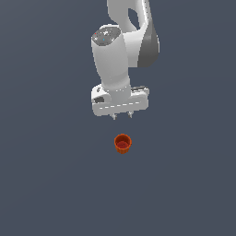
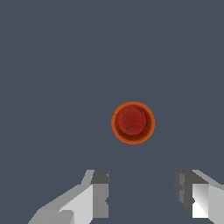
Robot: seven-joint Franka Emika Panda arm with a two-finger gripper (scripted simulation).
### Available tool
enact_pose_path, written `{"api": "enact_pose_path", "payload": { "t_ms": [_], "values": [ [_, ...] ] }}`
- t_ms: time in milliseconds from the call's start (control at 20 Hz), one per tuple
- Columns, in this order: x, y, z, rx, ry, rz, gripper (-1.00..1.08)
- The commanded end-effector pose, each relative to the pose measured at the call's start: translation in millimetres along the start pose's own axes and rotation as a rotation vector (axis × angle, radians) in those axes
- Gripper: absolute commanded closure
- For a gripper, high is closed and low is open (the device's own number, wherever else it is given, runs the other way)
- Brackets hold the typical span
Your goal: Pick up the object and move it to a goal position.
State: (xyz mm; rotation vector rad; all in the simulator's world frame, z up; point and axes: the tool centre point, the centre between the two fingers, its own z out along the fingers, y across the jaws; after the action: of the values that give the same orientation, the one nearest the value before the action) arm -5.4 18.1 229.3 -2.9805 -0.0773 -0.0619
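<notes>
Orange-red cup [image 1: 122,143] looks light and rigid; we'd pinch its tapered sides, our gripper [image 1: 122,116] spread wide, empty.

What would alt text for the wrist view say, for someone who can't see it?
A small orange-red cup, seen from straight above with its darker red inside showing, sits alone on a plain grey-blue surface. The gripper has its two pale jaws apart, holding nothing, clear of the cup.

Orange-red cup [image 1: 122,143] with seemingly darker red inside, white-grey end effector [image 1: 122,116], plain slate-blue ground [image 1: 46,184].
</notes>
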Motion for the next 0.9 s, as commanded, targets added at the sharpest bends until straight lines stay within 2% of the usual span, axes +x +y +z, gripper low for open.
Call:
{"api": "enact_pose_path", "payload": {
  "t_ms": [0,450,850],
  "values": [
    [1.0,-3.9,-22.7,0.038,0.028,-0.023,-0.2],
    [-3.2,-23.9,-115.8,0.159,0.159,-0.149,-0.2],
    [-15.5,-48.7,-188.2,0.215,0.281,-0.29,-0.2]
  ]
}}
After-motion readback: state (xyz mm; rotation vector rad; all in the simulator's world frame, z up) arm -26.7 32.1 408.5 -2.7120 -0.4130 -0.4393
